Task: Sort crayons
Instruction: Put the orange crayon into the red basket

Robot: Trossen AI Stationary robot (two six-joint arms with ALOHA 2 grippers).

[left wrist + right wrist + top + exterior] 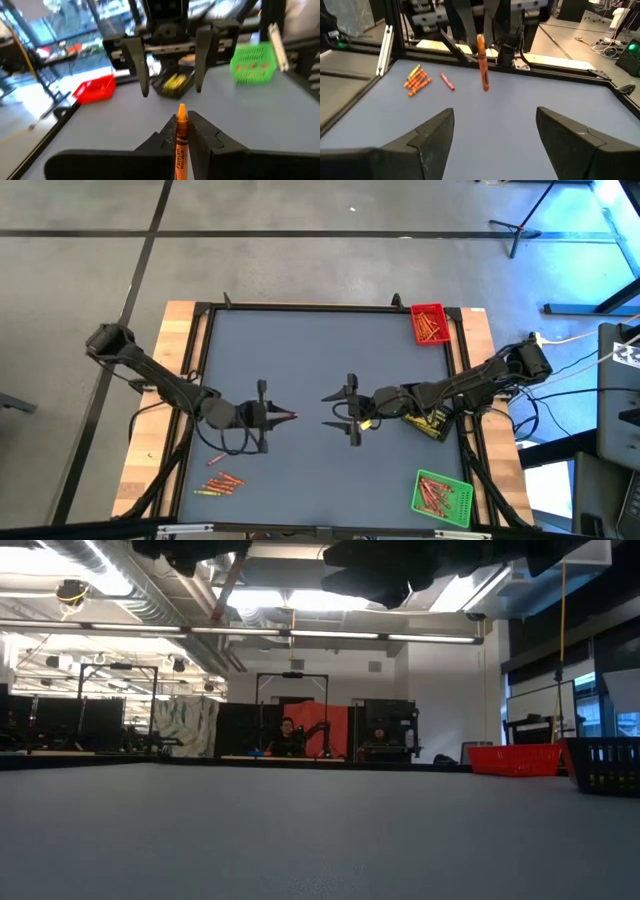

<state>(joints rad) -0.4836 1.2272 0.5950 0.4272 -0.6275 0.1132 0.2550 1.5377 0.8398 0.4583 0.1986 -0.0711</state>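
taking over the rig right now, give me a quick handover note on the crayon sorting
Left end effector: shut on an orange crayon, held mid-table, tip toward the right arm.
Right end effector: open, facing it across a gap, apparently ready for a handoff.
Sorted so far: crayons in the red tray, green tray and black tray.
Left: loose pile of crayons near the left front of the table, plus the held one.

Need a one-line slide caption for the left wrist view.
Left gripper shut on an orange wax crayon, facing the open right gripper above the grey table.
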